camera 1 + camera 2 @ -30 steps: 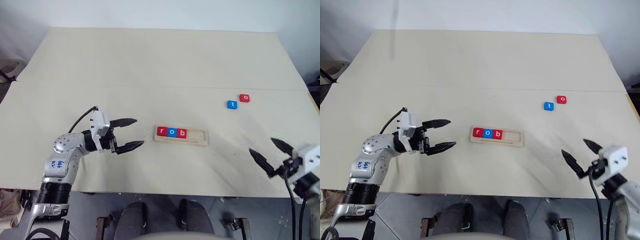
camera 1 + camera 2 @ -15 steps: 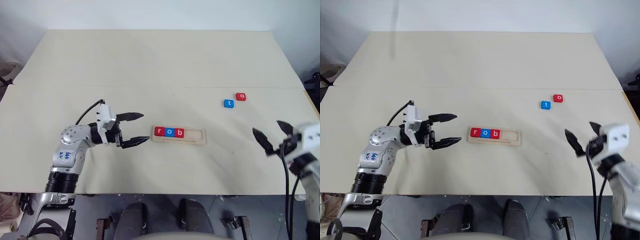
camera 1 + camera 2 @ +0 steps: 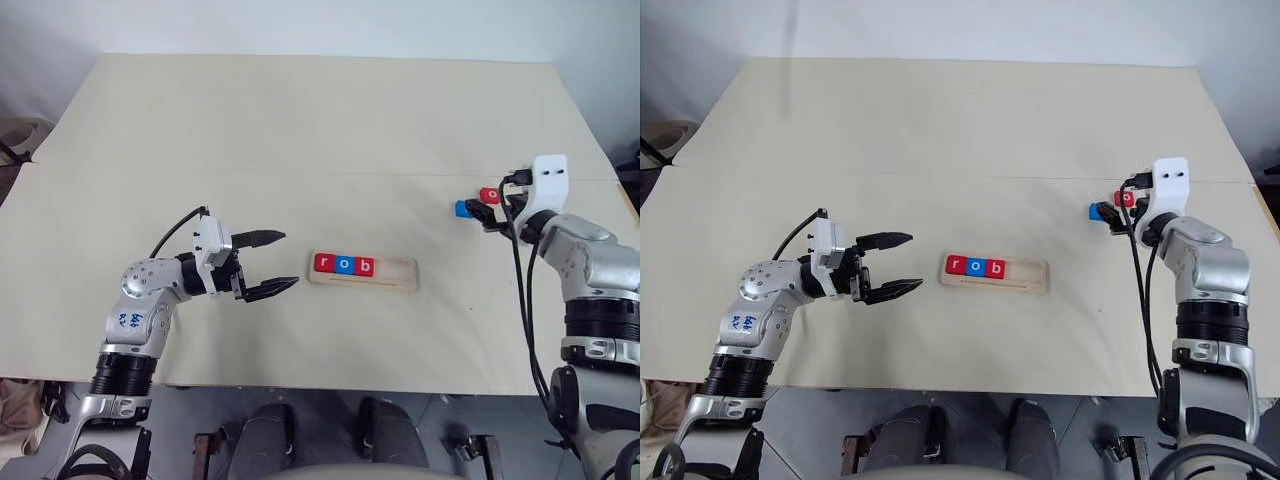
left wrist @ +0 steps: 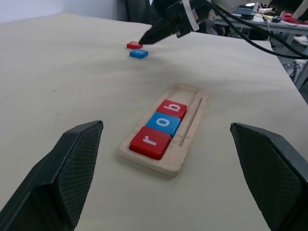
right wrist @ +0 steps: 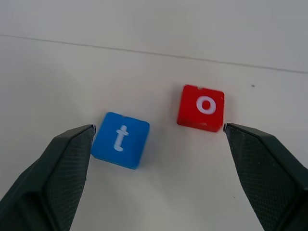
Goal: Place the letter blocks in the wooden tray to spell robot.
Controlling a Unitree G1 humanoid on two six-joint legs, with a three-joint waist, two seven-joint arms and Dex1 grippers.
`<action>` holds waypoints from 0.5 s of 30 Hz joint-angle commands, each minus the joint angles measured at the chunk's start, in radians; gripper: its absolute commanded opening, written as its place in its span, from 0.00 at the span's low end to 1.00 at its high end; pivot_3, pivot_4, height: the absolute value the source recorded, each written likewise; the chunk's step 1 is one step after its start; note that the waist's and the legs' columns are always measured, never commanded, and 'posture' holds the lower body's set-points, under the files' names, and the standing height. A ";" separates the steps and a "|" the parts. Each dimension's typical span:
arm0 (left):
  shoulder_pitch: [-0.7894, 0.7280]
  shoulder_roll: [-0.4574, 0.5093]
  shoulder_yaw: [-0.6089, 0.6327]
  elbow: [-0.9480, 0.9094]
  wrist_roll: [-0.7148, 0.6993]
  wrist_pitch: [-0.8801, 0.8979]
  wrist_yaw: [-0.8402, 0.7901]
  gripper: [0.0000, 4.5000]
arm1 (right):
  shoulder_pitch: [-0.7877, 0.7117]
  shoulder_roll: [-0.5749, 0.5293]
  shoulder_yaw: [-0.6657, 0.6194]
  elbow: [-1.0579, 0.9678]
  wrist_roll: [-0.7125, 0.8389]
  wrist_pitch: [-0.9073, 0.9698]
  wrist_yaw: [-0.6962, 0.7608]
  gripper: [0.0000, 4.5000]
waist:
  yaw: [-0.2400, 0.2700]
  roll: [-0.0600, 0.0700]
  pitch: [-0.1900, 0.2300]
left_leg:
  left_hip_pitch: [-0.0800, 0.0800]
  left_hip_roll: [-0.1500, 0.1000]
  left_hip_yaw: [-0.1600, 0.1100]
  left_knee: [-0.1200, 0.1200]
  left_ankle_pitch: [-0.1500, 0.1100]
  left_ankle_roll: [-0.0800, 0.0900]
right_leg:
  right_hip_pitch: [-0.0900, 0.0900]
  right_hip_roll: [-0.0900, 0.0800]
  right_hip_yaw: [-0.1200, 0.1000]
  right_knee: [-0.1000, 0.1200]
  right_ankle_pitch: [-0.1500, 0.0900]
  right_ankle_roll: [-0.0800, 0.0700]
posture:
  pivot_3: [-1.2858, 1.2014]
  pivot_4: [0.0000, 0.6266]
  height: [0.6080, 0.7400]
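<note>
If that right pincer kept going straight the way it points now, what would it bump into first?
Probably the tabletop between the blue t block and the red o block. The open right pincer straddles both, tilted slightly down, so a finger might clip one first; depth is hard to judge.

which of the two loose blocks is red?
The "o" block, red, lying apart from the blue "t" block. Both sit on the table between the open right hand's fingers, outside the wooden tray.
</note>
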 commanded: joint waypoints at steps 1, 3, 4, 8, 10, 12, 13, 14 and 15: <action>0.015 0.008 0.026 -0.040 -0.008 -0.013 0.013 1.00 | -0.038 0.002 -0.035 -0.012 0.010 0.002 -0.022 0.99 | -0.001 0.000 0.000 | 0.000 0.000 0.000 0.000 0.000 0.000 | 0.000 0.000 0.000 0.000 0.000 0.000 | 0.52 0.24 1.00; 0.019 0.009 0.027 -0.044 -0.008 -0.012 0.017 1.00 | -0.048 0.008 -0.041 -0.001 0.012 0.001 -0.030 0.99 | -0.004 0.000 0.000 | 0.000 0.000 0.000 0.000 0.000 0.000 | 0.000 0.000 0.000 0.001 0.000 0.000 | 0.52 0.24 1.00; 0.020 0.008 0.027 -0.046 -0.008 -0.013 0.018 1.00 | -0.057 0.010 -0.040 0.013 0.007 -0.005 -0.033 0.99 | -0.005 0.000 0.000 | 0.000 0.000 0.000 0.000 0.000 0.000 | 0.000 0.000 0.000 0.001 0.000 0.000 | 0.52 0.24 1.00; 0.019 0.004 0.024 -0.051 -0.008 -0.012 0.027 1.00 | -0.112 0.021 -0.033 0.123 -0.023 -0.048 -0.069 0.99 | -0.014 0.000 0.000 | 0.000 0.000 0.000 0.000 0.000 0.000 | 0.000 0.000 0.000 0.001 0.000 0.000 | 0.52 0.24 1.00; 0.019 0.002 0.020 -0.055 -0.008 -0.010 0.030 1.00 | -0.161 0.030 -0.035 0.222 -0.041 -0.088 -0.099 0.99 | -0.017 0.000 0.000 | 0.000 0.000 0.000 0.000 0.000 0.000 | 0.000 0.000 0.000 0.001 0.000 0.000 | 0.52 0.24 1.00; 0.019 0.001 0.018 -0.058 -0.008 -0.009 0.031 1.00 | -0.210 0.037 -0.040 0.330 -0.059 -0.145 -0.131 0.99 | -0.022 0.000 0.000 | 0.000 0.000 0.000 0.000 0.000 0.000 | 0.000 0.000 0.000 0.001 0.000 0.000 | 0.52 0.24 1.00; 0.019 0.000 0.016 -0.060 -0.007 -0.008 0.032 1.00 | -0.234 0.038 -0.041 0.386 -0.067 -0.173 -0.145 0.99 | -0.024 0.000 0.000 | 0.000 0.000 0.000 0.000 0.000 0.000 | 0.000 0.000 0.000 0.001 0.000 0.000 | 0.52 0.24 1.00; 0.018 -0.001 0.015 -0.062 -0.007 -0.007 0.034 1.00 | -0.257 0.043 -0.039 0.431 -0.076 -0.203 -0.161 0.99 | -0.025 0.000 0.000 | 0.000 0.000 0.000 0.000 0.000 0.000 | 0.000 0.000 0.000 0.000 0.000 0.000 | 0.52 0.24 1.00; 0.018 -0.001 0.015 -0.065 -0.008 -0.006 0.035 1.00 | -0.278 0.047 -0.031 0.473 -0.087 -0.229 -0.165 0.99 | -0.026 0.000 0.000 | 0.000 0.000 0.001 -0.001 0.000 0.000 | 0.000 0.000 0.000 0.000 0.000 0.000 | 0.52 0.24 1.00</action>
